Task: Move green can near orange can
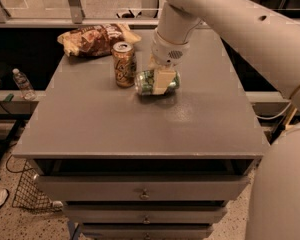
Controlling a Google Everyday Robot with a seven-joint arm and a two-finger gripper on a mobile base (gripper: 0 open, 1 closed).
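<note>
The green can (149,82) lies on its side on the grey table (140,124), just right of the orange can (124,64), which stands upright. A narrow gap separates the two cans. My gripper (162,79) reaches down from the white arm at the upper right. It sits over the right half of the green can, with one pale finger (162,81) pressed across the can's front. The far finger is hidden behind the can. The can rests on or just above the tabletop.
A brown crinkled snack bag (92,38) lies at the table's back left, behind the orange can. A water bottle (23,84) stands on a lower ledge to the left. Drawers (145,191) sit under the table front. My white arm fills the right side.
</note>
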